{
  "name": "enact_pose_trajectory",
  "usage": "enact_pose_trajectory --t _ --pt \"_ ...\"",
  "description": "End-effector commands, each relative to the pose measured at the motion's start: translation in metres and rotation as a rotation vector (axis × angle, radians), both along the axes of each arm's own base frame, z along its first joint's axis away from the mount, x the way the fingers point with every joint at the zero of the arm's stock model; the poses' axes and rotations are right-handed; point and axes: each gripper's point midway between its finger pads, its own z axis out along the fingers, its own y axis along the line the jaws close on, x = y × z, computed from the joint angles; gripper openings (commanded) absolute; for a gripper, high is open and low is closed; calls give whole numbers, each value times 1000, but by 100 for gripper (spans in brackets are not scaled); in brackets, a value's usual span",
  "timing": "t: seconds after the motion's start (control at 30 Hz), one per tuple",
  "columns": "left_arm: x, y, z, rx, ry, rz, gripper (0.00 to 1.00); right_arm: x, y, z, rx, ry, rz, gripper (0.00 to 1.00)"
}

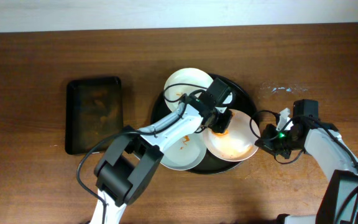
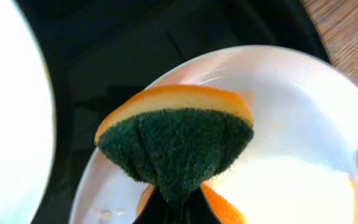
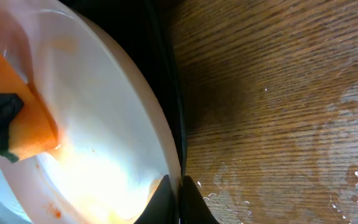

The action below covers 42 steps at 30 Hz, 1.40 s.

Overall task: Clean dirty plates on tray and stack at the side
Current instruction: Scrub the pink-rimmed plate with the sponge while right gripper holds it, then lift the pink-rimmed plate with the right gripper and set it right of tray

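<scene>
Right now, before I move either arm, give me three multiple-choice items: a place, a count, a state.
1. Where is the orange-and-green sponge? A on the wooden table; B on the sauce-smeared round plate at the tray's right; C in a rectangular tray.
2. How many plates lie on the round black tray? A one; B two; C three.
3. The right gripper is: A shut on that plate's rim; B open; C holding the sponge.
Key: B, the left gripper presses it there; C, overhead shows three; A, it pinches the rim.
</scene>
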Motion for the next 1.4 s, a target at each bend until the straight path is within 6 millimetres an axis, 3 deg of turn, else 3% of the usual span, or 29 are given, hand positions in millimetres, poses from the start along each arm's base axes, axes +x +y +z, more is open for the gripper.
enact_pose_trajectory --t 0.0,0.1,0.2,0.27,0.37,0.47,0.6,0.67,0.77,0.93,1.0,1.07,1.37 --pt "16 8 16 2 -52 21 0 -2 -1 -1 -17 4 8 4" --pt "31 7 55 -57 -119 41 0 -2 -1 -1 -18 3 7 4" --pt "34 12 83 -85 -153 52 0 -1 -1 -1 -19 -3 7 4" --pt "29 25 90 -65 -130 65 0 2 -4 0 -37 -10 5 4" --pt "24 51 116 -54 -117 100 0 13 -15 7 -96 -34 3 4" --pt "28 96 144 -44 -111 181 0 27 -33 37 -194 -43 -1 4" --pt "34 177 143 30 -14 346 0 36 -48 87 -360 -96 37 4" --pt "34 213 136 64 43 424 0 38 -42 113 -526 -138 97 4" --pt "38 243 134 77 72 494 0 37 -19 130 -813 -185 243 4" --pt "38 252 133 82 83 516 0 39 34 172 -1193 -408 297 4" --pt "38 252 133 82 83 516 0 38 42 183 -1261 -460 309 4" --pt "38 252 133 82 83 516 0 37 48 191 -1312 -498 314 4" --pt "38 252 133 82 83 516 0 37 50 193 -1315 -510 304 4"
